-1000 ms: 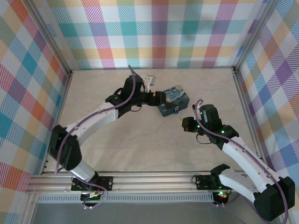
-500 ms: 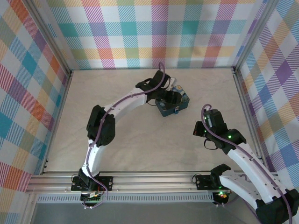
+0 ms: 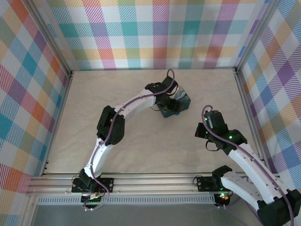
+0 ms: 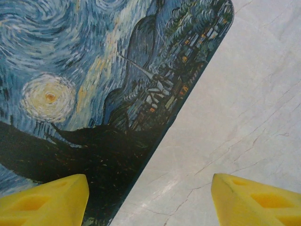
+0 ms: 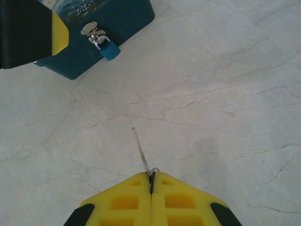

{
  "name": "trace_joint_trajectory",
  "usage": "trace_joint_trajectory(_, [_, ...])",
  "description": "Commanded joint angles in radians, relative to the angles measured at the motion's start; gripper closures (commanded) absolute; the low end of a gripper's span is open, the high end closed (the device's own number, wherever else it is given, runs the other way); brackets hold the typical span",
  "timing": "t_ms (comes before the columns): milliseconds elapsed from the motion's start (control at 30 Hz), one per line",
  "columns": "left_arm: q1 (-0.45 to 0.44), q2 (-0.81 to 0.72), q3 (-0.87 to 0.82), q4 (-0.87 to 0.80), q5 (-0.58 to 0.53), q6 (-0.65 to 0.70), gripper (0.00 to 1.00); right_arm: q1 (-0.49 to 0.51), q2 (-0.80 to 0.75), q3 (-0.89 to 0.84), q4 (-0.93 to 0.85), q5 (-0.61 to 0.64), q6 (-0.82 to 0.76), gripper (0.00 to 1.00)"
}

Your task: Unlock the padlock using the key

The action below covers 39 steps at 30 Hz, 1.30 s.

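The blue-and-yellow painted tin [image 5: 110, 21] stands on the table, with the tiny blue padlock [image 5: 109, 51] hanging by its silvery shackle from the front hasp. My right gripper [image 5: 151, 176] is shut on the key [image 5: 140, 148]. The thin key sticks out forward, pointing toward the padlock from well short of it. My left gripper [image 4: 150, 202] is open just above the tin [image 4: 94, 84], one yellow finger [image 4: 47, 200] over the lid and the other over bare table. From above, the left gripper [image 3: 170, 106] covers part of the tin [image 3: 184, 100], and the right gripper [image 3: 199, 132] is to its near right.
The pale marbled table [image 3: 141, 136] is walled by plaid panels [image 3: 155, 33] on three sides. A metal rail [image 3: 150, 181] runs along the near edge by the arm bases. Open floor lies between the key and the tin.
My left arm has swung right, bringing its gripper from beside the tin to over it. My right gripper has drawn back toward the near right, still shut on the key.
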Motion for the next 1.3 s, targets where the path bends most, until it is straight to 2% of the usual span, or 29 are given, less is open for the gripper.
trace_joint_trajectory(0, [-0.006, 0.002, -0.001, -0.058, -0.029, 0.026, 0.3, -0.004, 0.005, 0.034, 0.004, 0.003, 0.01, 1.0])
trace_joint_trajectory(367, [-0.003, -0.119, -0.196, -0.039, -0.094, 0.035, 0.29, -0.004, 0.012, 0.031, 0.012, -0.003, 0.01, 1.0])
trace_joint_trajectory(567, [0.033, -0.211, -0.338, 0.006, -0.102, 0.013, 0.28, -0.004, 0.02, 0.022, 0.025, -0.025, 0.007, 1.0])
trace_joint_trajectory(767, [0.095, -0.279, -0.438, 0.049, -0.095, -0.002, 0.28, -0.004, 0.014, -0.01, 0.108, -0.105, -0.007, 1.0])
trace_joint_trajectory(967, [0.144, -0.292, -0.439, 0.067, -0.071, 0.001, 0.28, -0.004, 0.033, -0.013, 0.138, -0.157, -0.017, 1.0])
trace_joint_trajectory(1133, [0.15, -0.302, -0.438, 0.088, -0.041, 0.001, 0.28, -0.004, 0.041, -0.023, 0.18, -0.215, -0.021, 1.0])
trace_joint_trajectory(1267, [0.15, -0.358, -0.498, 0.161, -0.012, -0.007, 0.27, -0.004, 0.048, -0.041, 0.266, -0.305, -0.018, 1.0])
